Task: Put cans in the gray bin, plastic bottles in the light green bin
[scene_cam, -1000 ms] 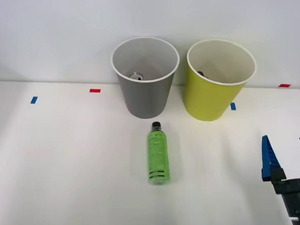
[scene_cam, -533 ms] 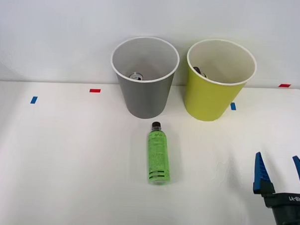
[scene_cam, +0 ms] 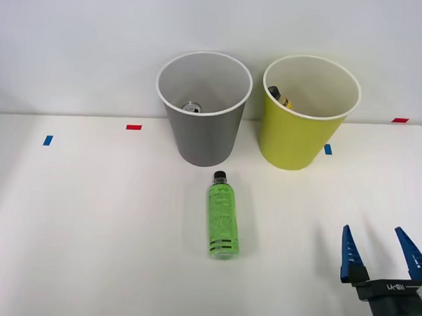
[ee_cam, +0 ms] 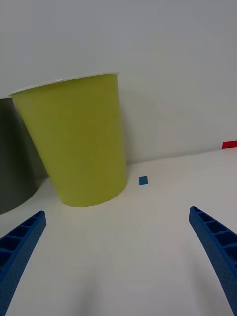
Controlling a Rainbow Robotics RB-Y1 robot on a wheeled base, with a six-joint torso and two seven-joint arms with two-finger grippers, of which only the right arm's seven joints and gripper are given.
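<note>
A slim bright green plastic bottle point(scene_cam: 223, 223) with a black cap lies on the white table, cap pointing toward the bins. Behind it stands the gray bin point(scene_cam: 203, 130) with a can's silvery top point(scene_cam: 191, 107) showing inside. To its right the light green bin point(scene_cam: 299, 137) point(ee_cam: 79, 143) holds a yellow-labelled, black-capped bottle point(scene_cam: 278, 97) leaning against its inner wall. My right gripper point(scene_cam: 380, 253) point(ee_cam: 116, 266) is open and empty at the table's front right, well to the right of the green bottle.
Small red tape marks point(scene_cam: 133, 127) and blue tape marks point(scene_cam: 47, 140) dot the table; one blue mark point(ee_cam: 143, 180) sits by the light green bin's base. A white wall rises just behind the bins. The table's right edge curves near the far red mark point(scene_cam: 400, 120).
My right gripper has come down toward the table and slightly left, staying open. The bottle inside the light green bin has shifted and now shows more against the wall.
</note>
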